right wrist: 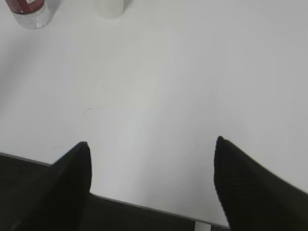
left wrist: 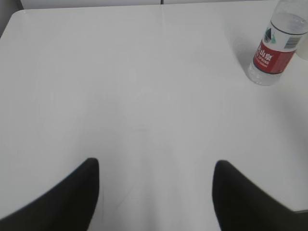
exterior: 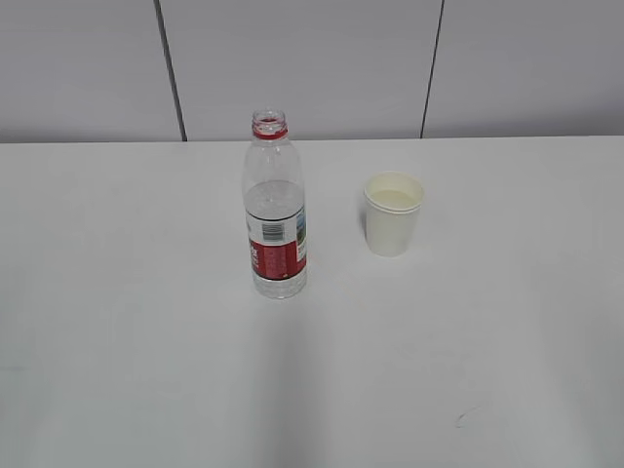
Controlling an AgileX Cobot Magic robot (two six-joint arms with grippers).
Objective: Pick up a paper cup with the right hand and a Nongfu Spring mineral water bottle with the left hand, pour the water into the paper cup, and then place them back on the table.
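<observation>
One bottle (exterior: 276, 210) upright, mouth up; one cup (exterior: 393, 214) upright, mouth up, on tabletop (exterior: 146, 341). Far ahead of both tools, left (left wrist: 156, 192) and right (right wrist: 151, 180), spread wide, empty.

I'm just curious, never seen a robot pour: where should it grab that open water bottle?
Probably the labelled lower body of the bottle, side-on from the left: it stands upright and uncapped, the paper cup stands to its right, and the left gripper is open.

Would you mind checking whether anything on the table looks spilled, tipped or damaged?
Nothing stands out. The bottle and paper cup both stand upright and apart on the dry table; only a small dark scuff marks it.
</observation>
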